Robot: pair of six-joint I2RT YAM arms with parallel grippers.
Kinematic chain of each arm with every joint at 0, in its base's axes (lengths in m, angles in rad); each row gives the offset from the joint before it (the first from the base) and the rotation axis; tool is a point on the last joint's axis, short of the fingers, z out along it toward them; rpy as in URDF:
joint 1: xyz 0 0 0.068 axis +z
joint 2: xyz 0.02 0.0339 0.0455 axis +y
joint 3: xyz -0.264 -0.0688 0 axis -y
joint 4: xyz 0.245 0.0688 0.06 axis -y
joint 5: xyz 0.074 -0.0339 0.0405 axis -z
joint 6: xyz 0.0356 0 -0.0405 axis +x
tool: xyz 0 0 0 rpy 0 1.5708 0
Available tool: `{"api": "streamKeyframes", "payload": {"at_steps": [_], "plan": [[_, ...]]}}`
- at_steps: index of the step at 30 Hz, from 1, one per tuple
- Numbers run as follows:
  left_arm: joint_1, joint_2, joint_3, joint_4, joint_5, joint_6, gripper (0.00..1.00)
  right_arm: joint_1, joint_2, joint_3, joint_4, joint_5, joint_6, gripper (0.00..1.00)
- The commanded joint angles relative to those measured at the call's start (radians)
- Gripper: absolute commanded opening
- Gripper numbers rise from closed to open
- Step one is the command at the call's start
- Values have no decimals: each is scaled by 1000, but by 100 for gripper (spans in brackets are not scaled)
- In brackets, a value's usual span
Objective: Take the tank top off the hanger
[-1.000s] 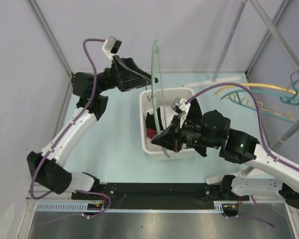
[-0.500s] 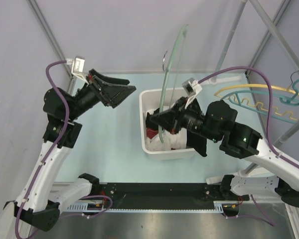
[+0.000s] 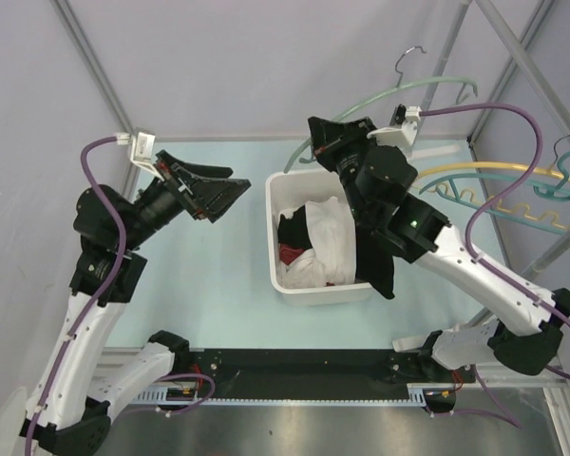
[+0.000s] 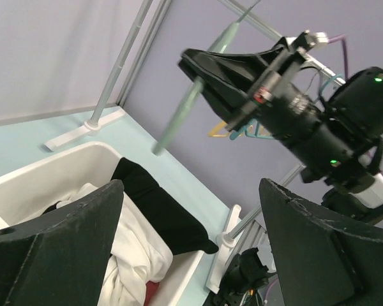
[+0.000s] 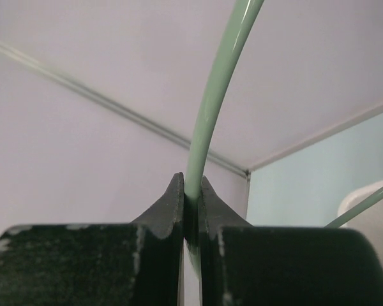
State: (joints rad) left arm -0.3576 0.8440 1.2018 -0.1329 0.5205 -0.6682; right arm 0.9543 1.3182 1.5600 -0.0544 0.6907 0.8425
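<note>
Left: the left gripper (image 3: 218, 190) (image 4: 191, 185) stands wide apart and empty, raised beside the white bin (image 3: 272, 228) and aimed across it. Centre: the tank top (image 3: 329, 237) (image 4: 131, 245), seemingly the white garment, lies on top of the heap inside the bin, below and well apart from both grippers. A black cloth (image 3: 380, 266) hangs over the bin's right rim; a red item (image 3: 289, 255) is mostly buried. Right: the right gripper (image 3: 325, 142) (image 5: 190, 191) is clenched on the bare pale green hanger (image 3: 399, 92) (image 5: 210, 102), held high above the bin's far edge. The hanger's lower end passes behind the fingers, and it is blurred in the left wrist view.
</note>
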Motion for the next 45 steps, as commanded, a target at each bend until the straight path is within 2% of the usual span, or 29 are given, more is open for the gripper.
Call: {"api": "streamKeyframes", "payload": {"at_steps": [1, 5, 11, 16, 23, 30, 45], "plan": [[6, -45, 13, -43, -30, 47, 92, -35, 50, 78, 243, 285, 66, 0], [6, -59, 8, -50, -13, 36, 92, -104, 99, 150, 274, 332, 90, 0], [6, -77, -2, -74, 7, 28, 92, -213, 170, 311, 209, 352, 124, 0], [6, -88, -4, -91, 13, 30, 92, -265, 196, 363, 153, 401, 164, 0], [6, -102, 13, -128, 27, 35, 92, -337, 199, 353, -5, 434, 354, 0], [6, -103, 41, -185, 35, 71, 92, -385, 161, 316, -83, 461, 452, 0], [6, -97, 31, -166, 58, 56, 92, -428, 102, 293, -157, 471, 504, 0]]}}
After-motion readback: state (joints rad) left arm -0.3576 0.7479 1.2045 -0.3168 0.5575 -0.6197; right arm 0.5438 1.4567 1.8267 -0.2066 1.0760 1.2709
